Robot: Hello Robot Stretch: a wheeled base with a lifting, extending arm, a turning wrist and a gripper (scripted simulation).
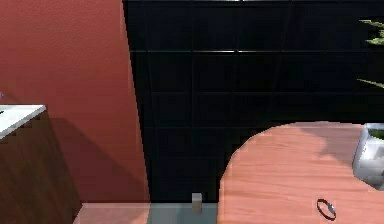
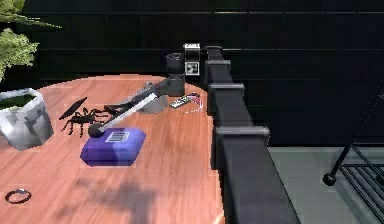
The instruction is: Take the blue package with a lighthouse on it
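Two thin fingers (image 2: 128, 109) of the claw (image 2: 92, 124) slant down toward the round reddish-wood bench (image 2: 165, 175), their dark ends close by the flat blue package with a pale label (image 2: 112, 150). Whether they touch it, and how the fingers stand to each other, I cannot tell. Since the package lies flat on the bench right at them, I cannot tell whether the claw holds anything either. No lighthouse can be made out on the label. The dark square arm (image 2: 238, 150) reaches along the right edge of the bench, most likely to bring the claw to the package. Beside the claw's body lies a small flat silvery thing (image 2: 180, 101). Farther off stand a pale grey pot with a green plant (image 2: 22, 120) and, near the bench's edge, a small ring (image 2: 18, 196).
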